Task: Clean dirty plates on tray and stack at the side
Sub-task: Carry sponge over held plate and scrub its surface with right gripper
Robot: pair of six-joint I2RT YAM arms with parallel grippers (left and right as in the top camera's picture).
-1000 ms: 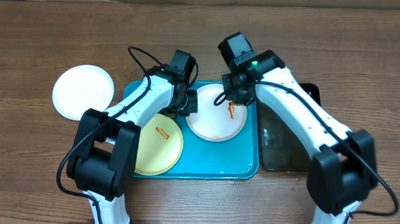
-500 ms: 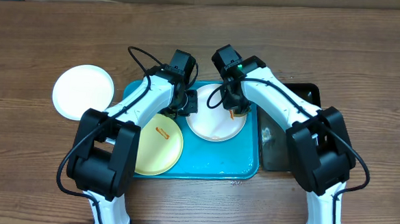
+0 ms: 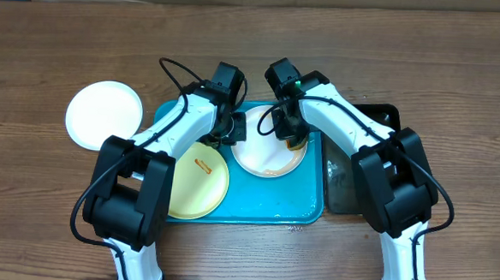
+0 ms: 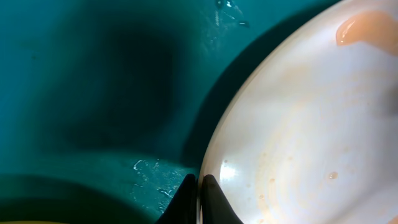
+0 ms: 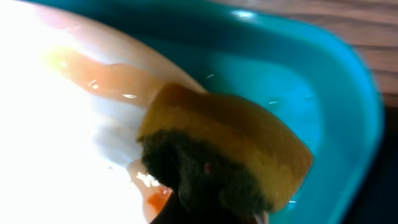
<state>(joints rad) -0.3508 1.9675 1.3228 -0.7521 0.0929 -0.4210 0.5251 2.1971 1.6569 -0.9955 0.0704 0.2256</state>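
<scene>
Three plates (image 3: 104, 115); two trays (image 3: 264, 206); one sponge (image 5: 227, 134)

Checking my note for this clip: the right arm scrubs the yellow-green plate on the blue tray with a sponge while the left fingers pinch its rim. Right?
Not quite. The overhead view shows that the plate being scrubbed is the white plate. The sponge and the left fingers on its rim are as you wrote. The yellow-green plate lies untouched beside it.
</scene>
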